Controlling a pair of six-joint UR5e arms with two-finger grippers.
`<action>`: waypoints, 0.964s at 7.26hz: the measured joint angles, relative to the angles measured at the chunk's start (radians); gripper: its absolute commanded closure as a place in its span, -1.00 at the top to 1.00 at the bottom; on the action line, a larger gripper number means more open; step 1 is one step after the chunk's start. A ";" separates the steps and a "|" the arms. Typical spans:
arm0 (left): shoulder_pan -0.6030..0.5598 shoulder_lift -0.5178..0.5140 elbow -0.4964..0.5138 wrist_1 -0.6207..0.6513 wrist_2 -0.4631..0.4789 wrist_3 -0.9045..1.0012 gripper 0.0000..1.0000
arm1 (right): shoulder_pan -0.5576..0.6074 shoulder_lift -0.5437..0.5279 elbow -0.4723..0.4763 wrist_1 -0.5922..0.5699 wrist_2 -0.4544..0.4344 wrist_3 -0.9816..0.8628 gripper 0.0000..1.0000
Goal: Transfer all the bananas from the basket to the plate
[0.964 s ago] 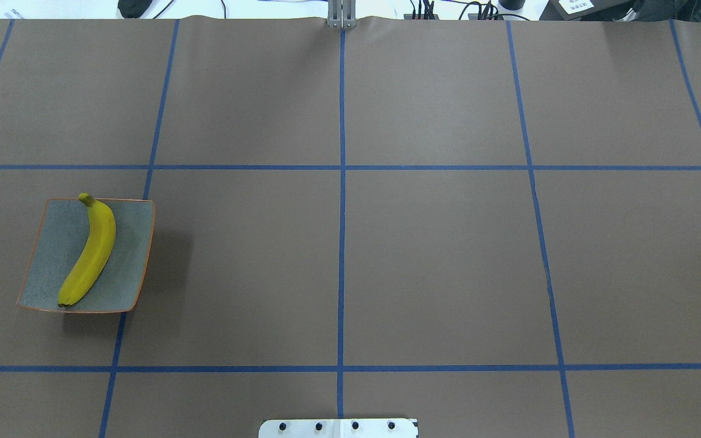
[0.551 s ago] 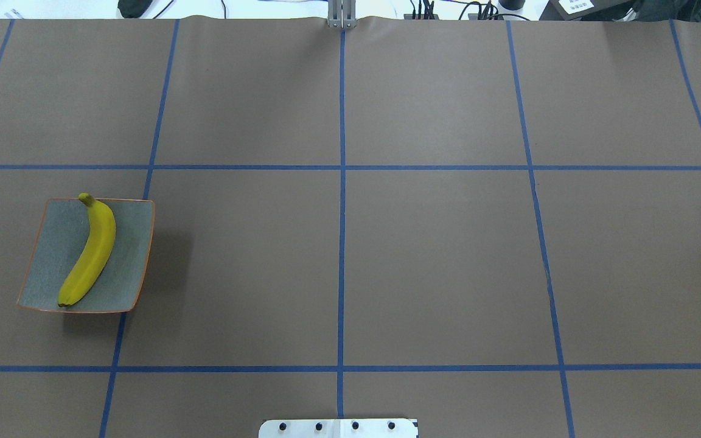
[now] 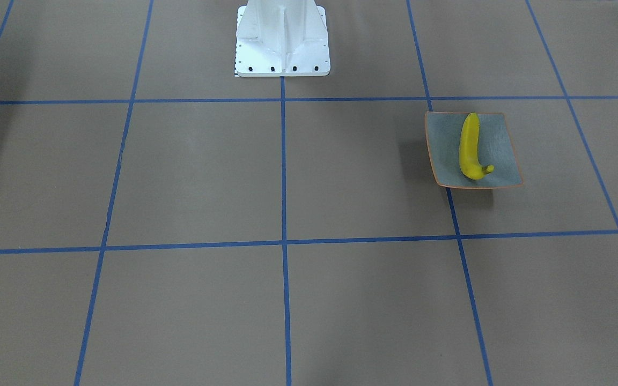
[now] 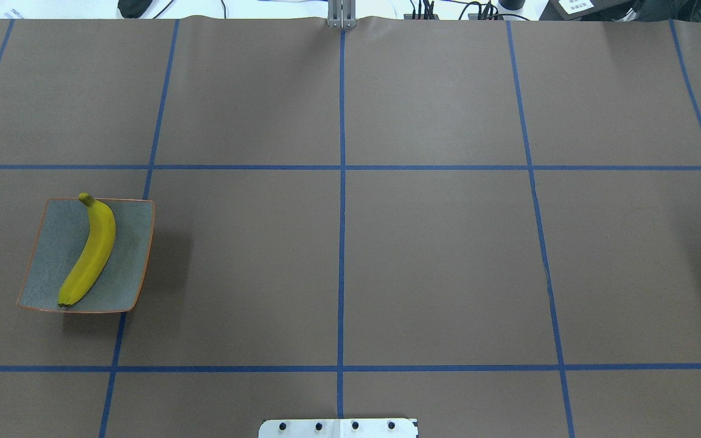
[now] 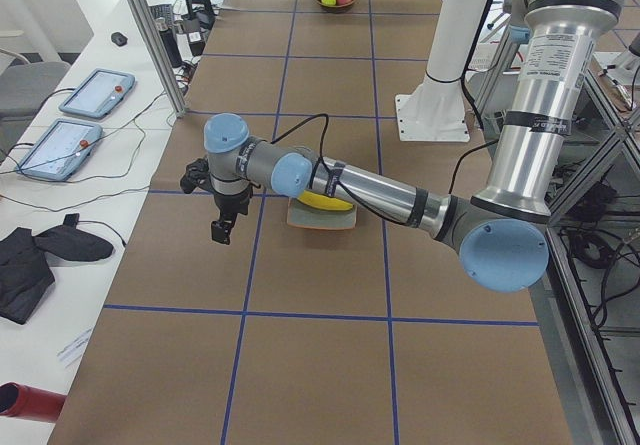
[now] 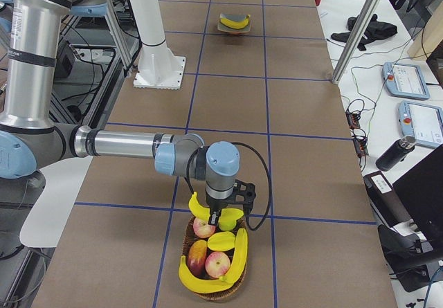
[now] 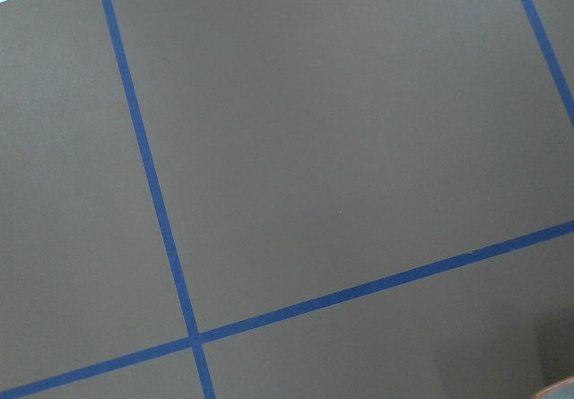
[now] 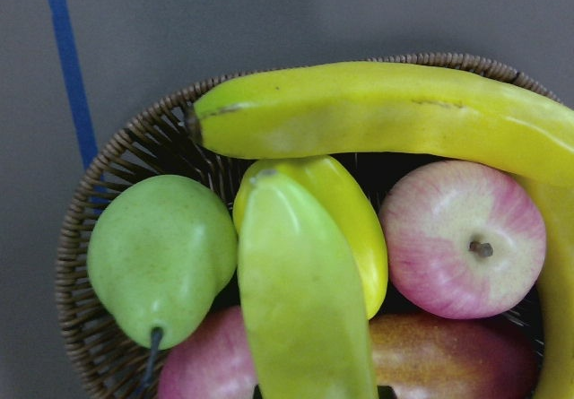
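One yellow banana (image 4: 90,252) lies along the grey-green, orange-rimmed plate (image 4: 128,267) at the table's left; both also show in the front view, banana (image 3: 469,147) on plate (image 3: 502,155). My left gripper (image 5: 220,230) hangs above the table just beyond the plate (image 5: 320,217); it is open. At the far right end, my right gripper (image 6: 221,218) is down over the wicker basket (image 6: 208,291). The right wrist view shows the basket (image 8: 99,184) holding bananas (image 8: 377,117), one banana (image 8: 305,300) held directly under the wrist. The fingers grip it.
The basket also holds a green pear (image 8: 157,255) and pink apples (image 8: 466,247). The white robot base (image 3: 282,40) stands at the table's near middle edge. Blue tape lines grid the brown table. Tablets (image 5: 95,95) and cables lie on the side bench.
A faint dark shadow at the overhead view's right edge has spread further into view. The plate and its banana have not moved.
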 measured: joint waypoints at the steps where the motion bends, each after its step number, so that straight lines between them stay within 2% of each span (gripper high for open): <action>1: 0.000 -0.004 0.001 0.000 -0.003 -0.010 1.00 | 0.022 0.071 0.033 -0.071 -0.002 -0.018 -1.00; 2: 0.003 -0.012 0.002 -0.002 -0.006 -0.042 1.00 | 0.029 0.164 0.046 -0.145 0.013 -0.021 -1.00; 4: 0.007 -0.049 -0.002 -0.017 -0.014 -0.153 1.00 | -0.016 0.339 0.047 -0.257 0.123 0.026 -1.00; 6: 0.027 -0.076 0.003 -0.125 -0.064 -0.317 1.00 | -0.134 0.440 0.070 -0.263 0.224 0.191 -1.00; 7: 0.057 -0.080 0.014 -0.241 -0.080 -0.453 0.99 | -0.217 0.479 0.081 -0.209 0.241 0.320 -1.00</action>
